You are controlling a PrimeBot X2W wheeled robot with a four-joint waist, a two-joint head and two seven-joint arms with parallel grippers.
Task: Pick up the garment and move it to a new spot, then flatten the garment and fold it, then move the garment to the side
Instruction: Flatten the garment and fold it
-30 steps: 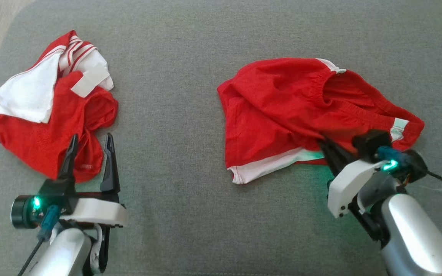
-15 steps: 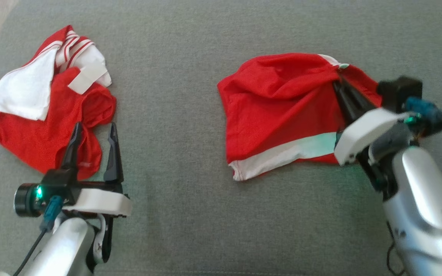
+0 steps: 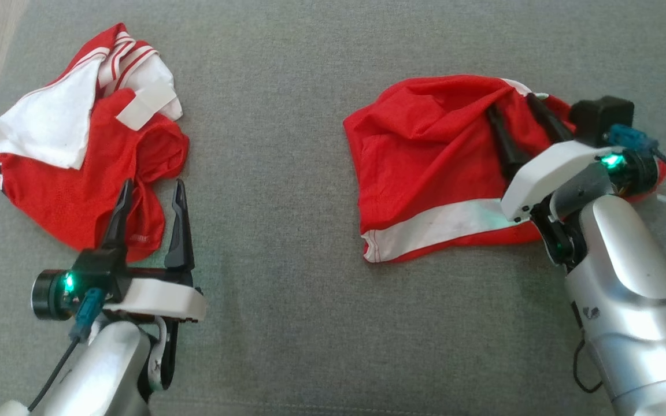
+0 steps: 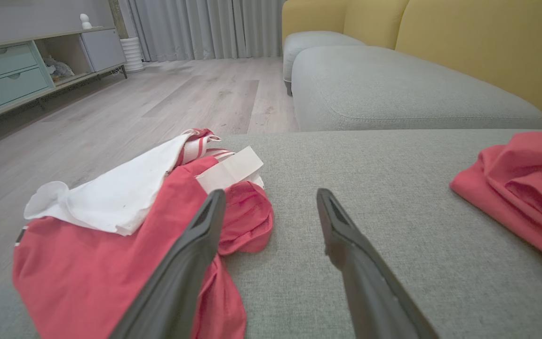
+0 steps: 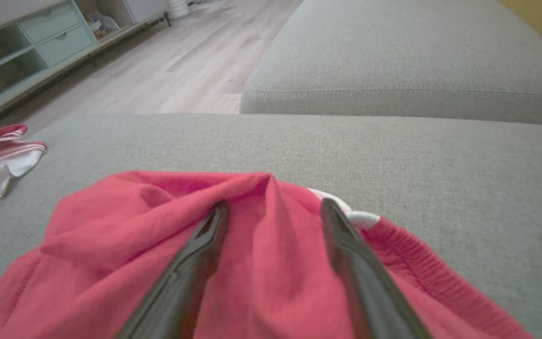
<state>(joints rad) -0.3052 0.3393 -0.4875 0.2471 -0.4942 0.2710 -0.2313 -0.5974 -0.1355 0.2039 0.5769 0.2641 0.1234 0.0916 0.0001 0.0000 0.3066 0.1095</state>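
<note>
Red shorts [image 3: 425, 150] lie crumpled, white hem band toward the robot, grey cushion [image 3: 287, 173] under them. Right gripper [image 3: 512, 105] is over the shorts' waistband end, fingers spread apart, a raised fold of the shorts between them, not pinched. Left gripper [image 3: 154, 188] is well left of the shorts, fingers wide apart, holding nothing. Red-and-white jersey pile [image 3: 78, 144] is bunched up, also well left of the shorts.

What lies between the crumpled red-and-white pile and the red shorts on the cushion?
Nothing: the head view shows bare grey cushion between the pile and the shorts.
</note>
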